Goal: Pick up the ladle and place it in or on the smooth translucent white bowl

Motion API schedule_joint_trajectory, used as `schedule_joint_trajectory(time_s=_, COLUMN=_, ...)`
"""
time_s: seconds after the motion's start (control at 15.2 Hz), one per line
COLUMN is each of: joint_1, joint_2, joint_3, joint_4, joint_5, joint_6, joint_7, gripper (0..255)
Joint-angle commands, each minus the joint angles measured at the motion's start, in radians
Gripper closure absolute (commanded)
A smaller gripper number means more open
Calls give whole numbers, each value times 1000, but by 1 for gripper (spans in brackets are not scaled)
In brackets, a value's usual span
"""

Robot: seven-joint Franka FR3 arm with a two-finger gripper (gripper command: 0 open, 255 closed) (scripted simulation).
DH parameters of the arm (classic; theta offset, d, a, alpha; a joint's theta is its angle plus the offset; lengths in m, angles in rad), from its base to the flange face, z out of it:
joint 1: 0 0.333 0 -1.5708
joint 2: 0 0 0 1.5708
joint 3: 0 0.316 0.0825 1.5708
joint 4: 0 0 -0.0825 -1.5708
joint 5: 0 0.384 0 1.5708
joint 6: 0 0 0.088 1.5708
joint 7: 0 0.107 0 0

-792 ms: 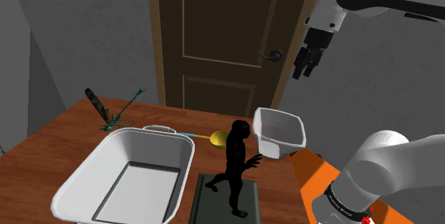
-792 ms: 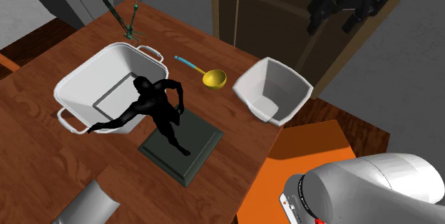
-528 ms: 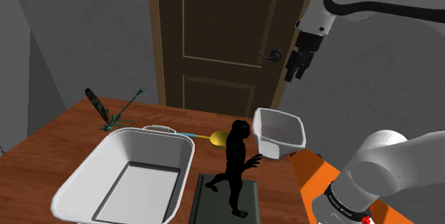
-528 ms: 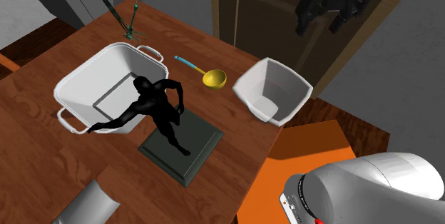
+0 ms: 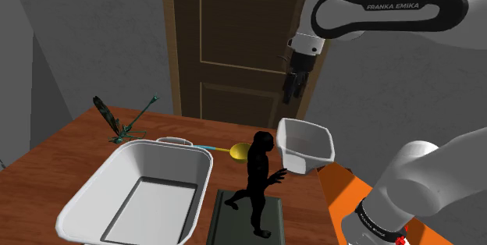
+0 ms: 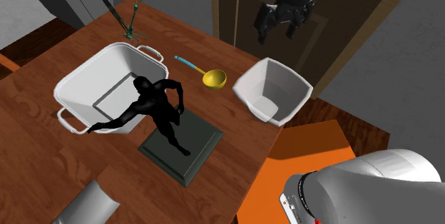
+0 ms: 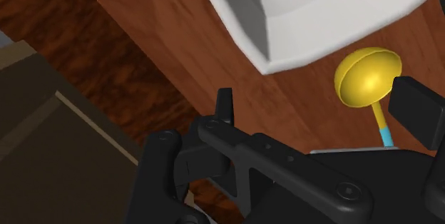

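Nothing done yet — ladle lies on table just beside bowl, gripper high above, spread wide & empty — grasp, lift, drop-off all left.

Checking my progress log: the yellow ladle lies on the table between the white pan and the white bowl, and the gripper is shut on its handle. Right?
Not quite. The ladle does lie on the table between the pan and the bowl, but the gripper is open and up in the air, holding nothing, as the second exterior view shows.
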State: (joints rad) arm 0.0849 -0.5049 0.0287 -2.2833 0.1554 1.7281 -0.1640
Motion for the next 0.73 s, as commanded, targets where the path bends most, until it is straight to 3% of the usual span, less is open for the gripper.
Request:
schedule_joint_trajectory(time_s=0.0, joint_1=20, joint_2=52, joint_3=18, joint_4=3, joint_5=9, joint_6=43, joint_7=-14, gripper=0)
schedule_joint_trajectory(time_s=0.66, joint_1=109, joint_2=350, joint_3=113, joint_4=95, joint_5=27, joint_6=217, joint_7=-68, gripper=0)
